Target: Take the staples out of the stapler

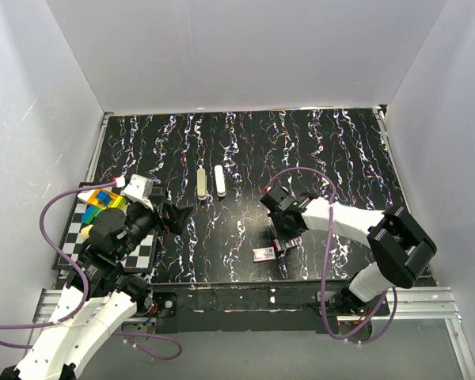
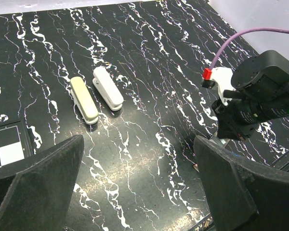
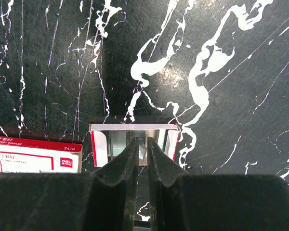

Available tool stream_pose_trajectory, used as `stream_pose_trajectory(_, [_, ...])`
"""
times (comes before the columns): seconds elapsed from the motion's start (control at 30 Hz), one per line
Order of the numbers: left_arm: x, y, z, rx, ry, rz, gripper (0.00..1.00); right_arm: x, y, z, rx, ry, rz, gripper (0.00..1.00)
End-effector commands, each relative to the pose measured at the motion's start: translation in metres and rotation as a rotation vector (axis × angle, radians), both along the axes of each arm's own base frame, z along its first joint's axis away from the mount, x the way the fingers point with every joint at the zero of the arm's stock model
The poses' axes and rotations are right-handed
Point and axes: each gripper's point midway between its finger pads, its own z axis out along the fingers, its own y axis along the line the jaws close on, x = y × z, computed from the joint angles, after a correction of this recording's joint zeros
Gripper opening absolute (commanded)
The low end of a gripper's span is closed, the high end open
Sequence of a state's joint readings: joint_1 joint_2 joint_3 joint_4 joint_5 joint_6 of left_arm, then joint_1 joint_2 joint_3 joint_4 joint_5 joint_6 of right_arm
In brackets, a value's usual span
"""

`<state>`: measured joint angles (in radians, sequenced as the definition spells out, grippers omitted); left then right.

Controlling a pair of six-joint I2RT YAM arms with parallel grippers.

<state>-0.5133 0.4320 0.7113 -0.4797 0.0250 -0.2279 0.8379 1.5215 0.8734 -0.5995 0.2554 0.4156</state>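
Right gripper [image 3: 142, 144] points down into the open tray [image 3: 101, 144], jaws nearly together; left gripper [image 2: 138, 142] hovers over the table [image 2: 159, 72], jaws wide apart.

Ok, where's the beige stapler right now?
In the top view the beige stapler lies mid-table, left of centre. It is just left of the white stapler, parallel to it with a gap between them.

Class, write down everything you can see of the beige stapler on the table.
The beige stapler is small and slim with rounded ends and a smooth cream shell that looks like plastic. It appears closed and lies flat on the black, white-veined table, its length running away from the arms. A white stapler lies parallel just to its right, a narrow gap between them. Only the table touches it.
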Motion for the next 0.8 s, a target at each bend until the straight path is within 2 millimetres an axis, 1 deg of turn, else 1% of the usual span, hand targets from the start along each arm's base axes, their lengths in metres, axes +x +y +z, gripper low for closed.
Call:
stream_pose_trajectory(0.0, [0.003, 0.003, -0.003, 0.012, 0.01, 0.016, 0.98, 0.011, 0.007, 0.007, 0.03, -0.032, -0.02, 0.2])
stream_pose_trajectory(0.43, [0.003, 0.002, -0.004, 0.015, 0.012, 0.016, 0.98, 0.009, 0.009, -0.001, 0.037, -0.011, -0.02, 0.2])
stream_pose_trajectory(0.77, [0.003, 0.002, -0.004, 0.016, 0.013, 0.016, 0.98, 0.007, 0.007, -0.005, 0.031, -0.002, -0.024, 0.19])
